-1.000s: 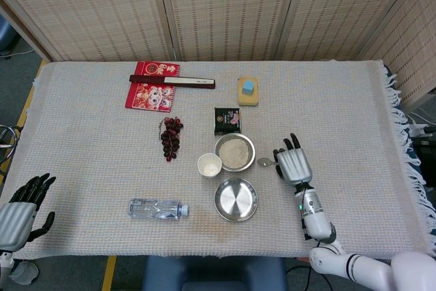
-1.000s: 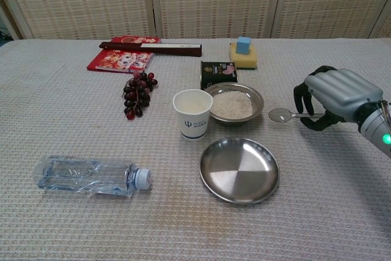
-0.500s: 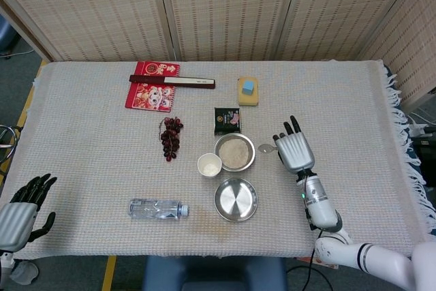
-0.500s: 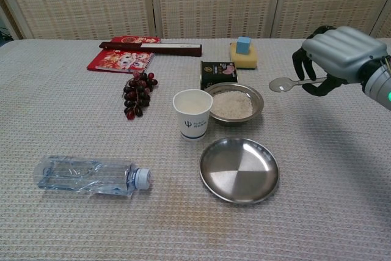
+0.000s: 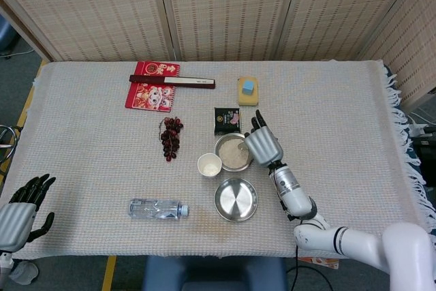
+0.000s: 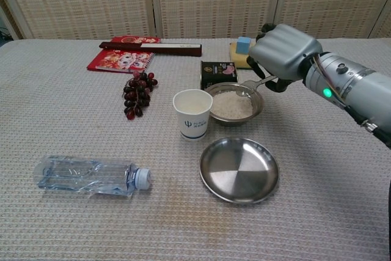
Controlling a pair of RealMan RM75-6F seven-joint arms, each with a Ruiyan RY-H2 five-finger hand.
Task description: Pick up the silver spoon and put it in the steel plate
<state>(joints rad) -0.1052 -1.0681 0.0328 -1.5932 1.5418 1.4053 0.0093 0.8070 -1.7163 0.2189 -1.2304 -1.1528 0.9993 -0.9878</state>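
The silver spoon [image 6: 255, 84] is pinched in my right hand [image 5: 264, 144] [image 6: 284, 44], its handle in the fingers and its bowl end hanging low over the rice bowl [image 6: 235, 120]. In the head view the hand hides most of the spoon. The steel plate [image 5: 236, 200] [image 6: 239, 169] lies empty on the cloth, just in front of the rice bowl and nearer to me than the hand. My left hand [image 5: 20, 216] hangs at the table's near left corner, fingers apart and holding nothing.
A paper cup [image 5: 210, 165] [image 6: 192, 113] stands left of the rice bowl [image 5: 216, 151]. A water bottle [image 5: 157, 208] lies at the front left. Grapes [image 5: 171, 137], a red booklet [image 5: 151, 86], a dark packet [image 5: 227, 119] and a yellow sponge [image 5: 248, 91] lie further back.
My right hand has lifted the spoon off the cloth and carried it left, from right of the rice bowl to over it. The left hand has stayed put.
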